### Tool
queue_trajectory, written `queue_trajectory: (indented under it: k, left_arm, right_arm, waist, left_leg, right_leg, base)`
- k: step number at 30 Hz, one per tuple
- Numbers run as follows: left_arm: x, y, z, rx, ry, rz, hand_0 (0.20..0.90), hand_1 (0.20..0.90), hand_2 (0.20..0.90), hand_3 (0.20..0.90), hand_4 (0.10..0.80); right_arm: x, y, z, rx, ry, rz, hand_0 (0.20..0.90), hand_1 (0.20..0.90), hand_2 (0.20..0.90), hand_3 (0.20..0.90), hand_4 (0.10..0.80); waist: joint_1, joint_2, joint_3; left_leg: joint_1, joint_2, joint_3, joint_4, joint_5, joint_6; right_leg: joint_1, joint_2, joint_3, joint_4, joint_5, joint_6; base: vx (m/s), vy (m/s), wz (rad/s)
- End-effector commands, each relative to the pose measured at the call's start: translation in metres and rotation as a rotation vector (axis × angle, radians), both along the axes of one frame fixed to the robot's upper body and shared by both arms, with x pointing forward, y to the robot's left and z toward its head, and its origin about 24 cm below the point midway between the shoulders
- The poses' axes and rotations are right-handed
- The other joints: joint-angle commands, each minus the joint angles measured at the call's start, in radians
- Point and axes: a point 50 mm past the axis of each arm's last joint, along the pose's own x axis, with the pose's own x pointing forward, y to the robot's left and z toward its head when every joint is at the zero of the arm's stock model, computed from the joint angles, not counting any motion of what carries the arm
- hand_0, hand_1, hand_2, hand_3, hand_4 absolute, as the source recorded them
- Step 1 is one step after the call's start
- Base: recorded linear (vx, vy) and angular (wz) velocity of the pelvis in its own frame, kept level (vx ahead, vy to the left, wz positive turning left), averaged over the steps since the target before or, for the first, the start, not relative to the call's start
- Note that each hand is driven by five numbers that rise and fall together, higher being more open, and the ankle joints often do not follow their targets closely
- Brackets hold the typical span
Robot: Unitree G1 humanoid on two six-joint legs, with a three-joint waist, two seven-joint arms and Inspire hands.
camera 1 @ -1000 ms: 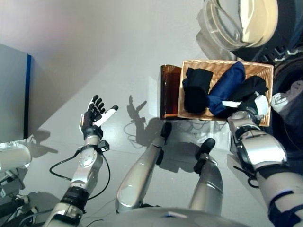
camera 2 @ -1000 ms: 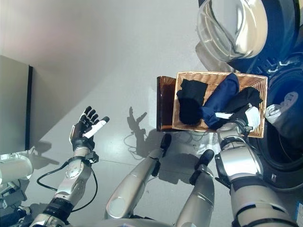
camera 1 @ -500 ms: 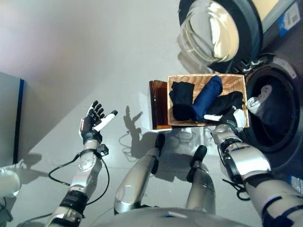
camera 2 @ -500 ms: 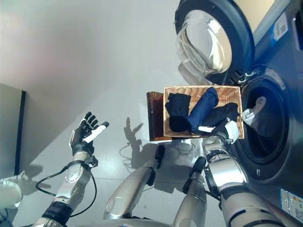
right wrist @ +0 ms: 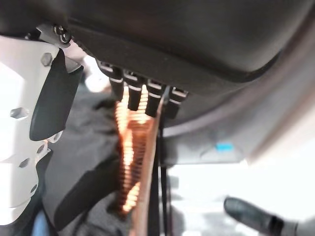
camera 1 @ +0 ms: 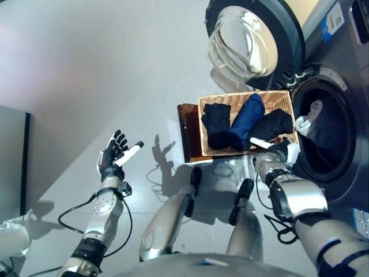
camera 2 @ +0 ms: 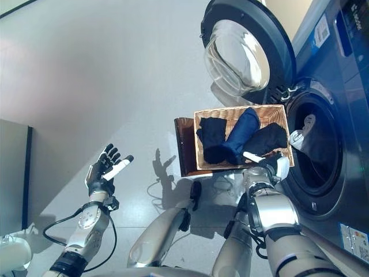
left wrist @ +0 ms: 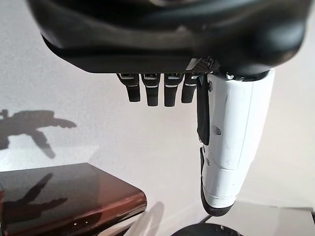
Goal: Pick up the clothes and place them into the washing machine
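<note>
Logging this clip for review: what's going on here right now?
The robot stands before a washing machine whose door is open. Its right hand, fingers straight, hovers at the near right corner of a wicker basket holding dark clothes and a blue garment. The left hand is open and idle over the floor.

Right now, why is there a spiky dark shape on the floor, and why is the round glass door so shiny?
Left eye view: the spiky shape is the shadow of the raised, open left hand. The washing machine door glass catches bright glare. Right wrist view: the basket rim shows blurred, being very close.
</note>
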Motion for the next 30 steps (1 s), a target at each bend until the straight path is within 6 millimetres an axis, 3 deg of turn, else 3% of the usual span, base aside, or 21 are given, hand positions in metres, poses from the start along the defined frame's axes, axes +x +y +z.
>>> queue_trajectory:
  k: [1,3,8,13,22,28,30]
  left_arm:
    - [0.003,0.013,0.019,0.042,-0.107,0.039,0.9,0.9,0.9,0.9,0.8]
    - [0.004,0.016,0.02,0.044,-0.117,0.067,0.9,0.9,0.9,0.9,0.8]
    - [0.004,0.024,0.018,0.044,-0.112,0.13,0.9,0.9,0.9,0.9,0.8]
    - [0.004,0.027,0.02,0.027,-0.128,0.16,0.9,0.9,0.9,0.9,0.8]
    - [0.007,0.027,0.026,0.015,-0.154,0.144,0.9,0.9,0.9,0.9,0.8]
    - [0.007,0.028,0.042,0.04,-0.221,0.101,0.9,0.9,0.9,0.9,0.8]
    - [0.009,0.026,0.044,0.048,-0.228,0.09,0.9,0.9,0.9,0.9,0.8]
  right_arm:
    - [0.012,-0.014,0.031,-0.187,-0.102,0.004,0.9,0.9,0.9,0.9,0.8]
    - [0.019,-0.003,0.035,-0.31,-0.092,0.137,0.9,0.9,0.9,0.9,0.8]
    - [0.028,0.01,0.043,-0.429,-0.104,0.301,0.9,0.9,0.9,0.9,0.8]
    - [0.034,0.018,0.05,-0.455,-0.12,0.362,0.9,0.9,0.9,0.9,0.8]
    - [0.042,0.015,0.062,-0.448,-0.115,0.344,0.9,0.9,0.9,0.9,0.8]
    - [0.054,0.006,0.092,-0.498,-0.137,0.318,0.9,0.9,0.9,0.9,0.8]
    - [0.057,0.004,0.098,-0.508,-0.128,0.309,0.9,0.9,0.9,0.9,0.8]
  waist:
    - [-0.008,0.03,-0.005]
    - [-0.02,0.022,0.0]
    - [-0.042,-0.015,0.004]
    - [-0.045,-0.039,0.008]
    - [-0.019,-0.051,0.023]
    - [0.015,-0.035,0.046]
    - [0.032,-0.036,0.05]
  left_leg:
    - [-0.088,0.01,-0.027,0.042,-0.027,-0.076]
    - [-0.091,0.014,-0.023,0.044,-0.023,-0.078]
    - [-0.092,0.021,-0.02,0.043,-0.024,-0.08]
    - [-0.095,0.025,-0.024,0.049,-0.027,-0.082]
    - [-0.119,0.016,-0.039,0.065,-0.028,-0.082]
    - [-0.162,-0.003,-0.055,0.103,-0.037,-0.076]
    - [-0.164,-0.013,-0.068,0.117,-0.074,-0.08]
  right_leg:
    - [0.044,0.012,0.011,0.046,-0.093,-0.019]
    - [0.038,0.017,0.015,0.054,-0.092,-0.022]
    - [0.03,0.027,0.017,0.053,-0.084,-0.026]
    - [0.032,0.028,0.012,0.048,-0.08,-0.026]
    - [0.027,0.022,-0.011,0.057,-0.085,-0.026]
    - [-0.004,0.007,-0.026,0.123,-0.114,-0.027]
    - [0.001,0.0,-0.031,0.147,-0.153,-0.021]
  base:
    - [0.0,0.0,0.0]
    - [0.0,0.0,0.0]
    - [0.002,-0.02,0.0]
    - [-0.001,-0.006,0.0]
    - [0.004,-0.001,0.03]
    - [0.04,0.016,0.16]
    - [0.136,-0.008,0.16]
